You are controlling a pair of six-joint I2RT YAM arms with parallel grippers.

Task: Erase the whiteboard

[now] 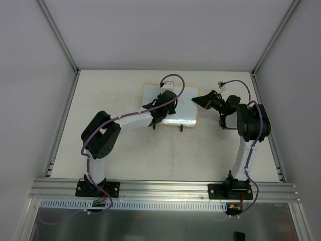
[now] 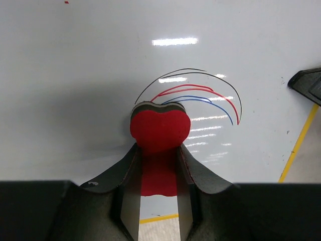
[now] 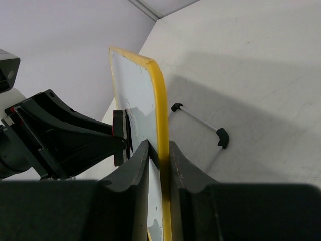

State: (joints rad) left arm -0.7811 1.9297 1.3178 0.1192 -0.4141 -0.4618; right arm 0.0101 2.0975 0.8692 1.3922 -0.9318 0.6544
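Note:
The whiteboard (image 1: 188, 109), glossy white with a yellow frame, stands propped at the table's far middle. My left gripper (image 1: 161, 108) is shut on a red bone-shaped eraser (image 2: 159, 128), whose felt face presses flat on the board (image 2: 90, 75). Just above the eraser run curved black, red and blue marker lines (image 2: 200, 90). My right gripper (image 1: 199, 101) is shut on the board's right edge, with the yellow frame (image 3: 161, 100) pinched between its fingers (image 3: 138, 160). In the right wrist view the eraser (image 3: 120, 138) shows edge-on against the board face (image 3: 135, 85).
Behind the board, its thin wire stand with black feet (image 3: 200, 123) rests on the table. White enclosure walls (image 1: 160, 30) surround the table (image 1: 165, 150) on three sides. The aluminium rail (image 1: 165, 188) carrying the arm bases runs along the near edge.

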